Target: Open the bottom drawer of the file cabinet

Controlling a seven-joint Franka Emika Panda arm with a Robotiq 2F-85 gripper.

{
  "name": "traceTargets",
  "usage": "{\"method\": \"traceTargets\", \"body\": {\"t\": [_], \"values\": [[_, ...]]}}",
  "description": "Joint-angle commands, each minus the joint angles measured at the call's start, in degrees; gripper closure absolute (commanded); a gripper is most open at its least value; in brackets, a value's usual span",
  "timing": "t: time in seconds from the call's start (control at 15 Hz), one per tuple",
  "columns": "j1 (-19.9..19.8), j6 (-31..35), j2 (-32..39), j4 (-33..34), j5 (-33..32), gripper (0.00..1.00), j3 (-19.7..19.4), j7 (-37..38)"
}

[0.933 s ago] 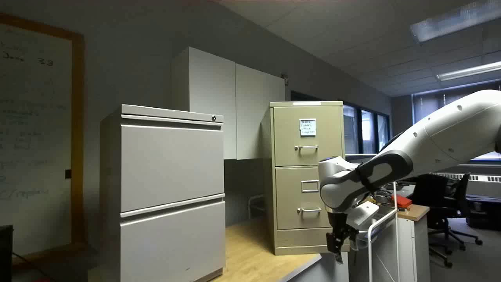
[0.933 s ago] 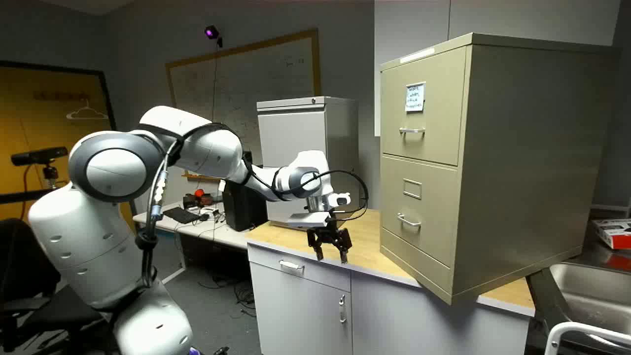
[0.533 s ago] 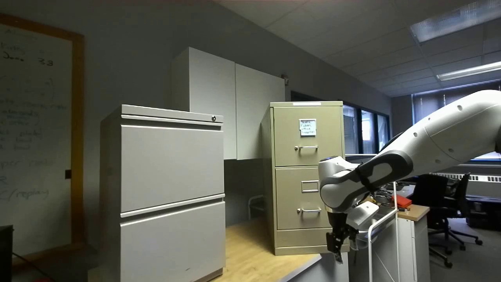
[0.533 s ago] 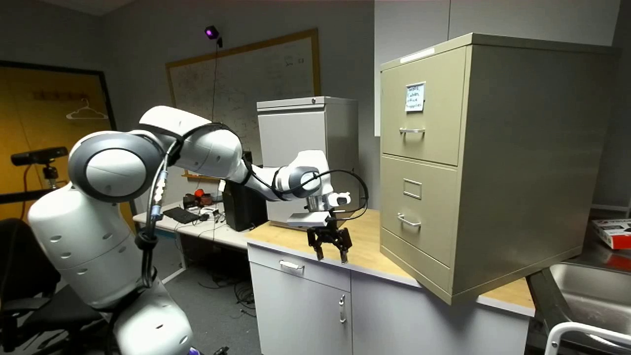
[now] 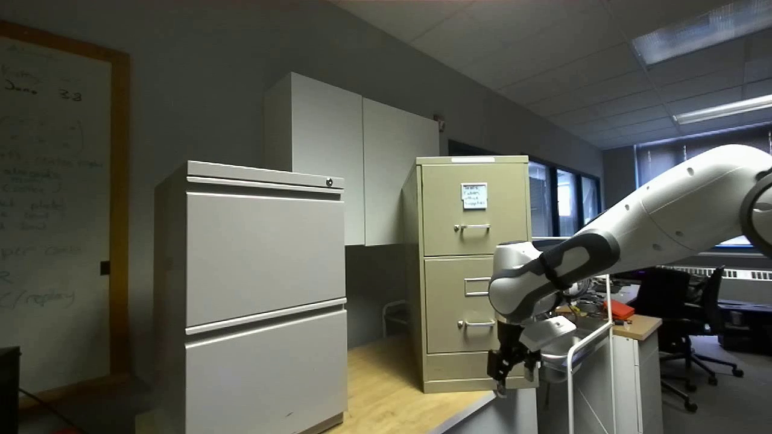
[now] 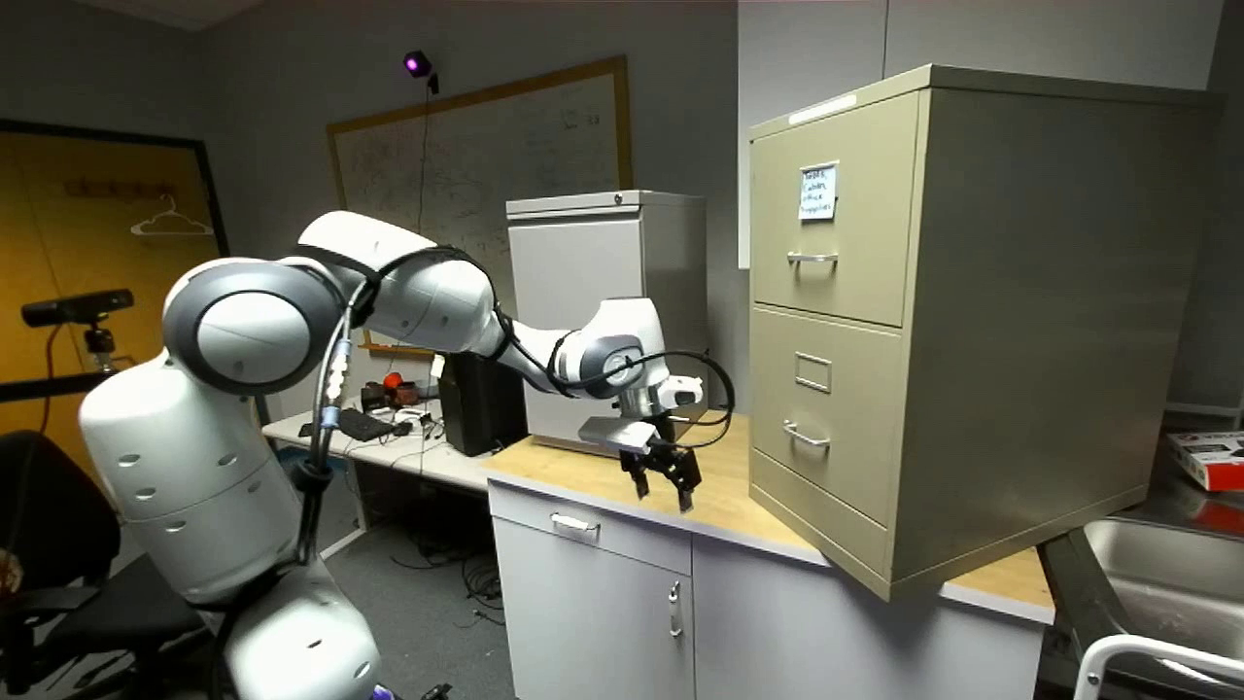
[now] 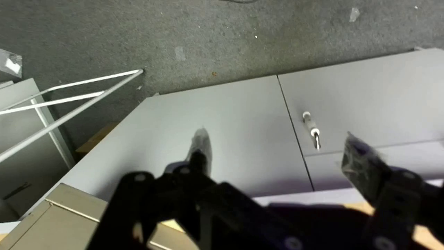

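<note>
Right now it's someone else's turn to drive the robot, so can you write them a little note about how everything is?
Black two-fingered gripper: open, holding nothing, pointing down.
Upright beige metal file cabinet: standing on the light wooden counter.
Its beige metal bottom drawer: shut; the gripper isn't touching it.
Done: no opening yet.
Left: probably bring the gripper to the drawer's silver bar handle, grip it, then pull.
</note>
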Motion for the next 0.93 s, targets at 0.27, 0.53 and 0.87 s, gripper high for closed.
{"method": "traceTargets", "body": {"t": [0.27,0.53,0.87], "values": [[-0.8,7.3,9.3,10.3,19.1,0.00,-4.6,1.3],[-3.1,7.2,13.0,16.0,33.8,0.00,-7.4,-1.5],[-6.9,6.9,17.6,23.6,52.1,0.00,-8.4,-5.1]]}}
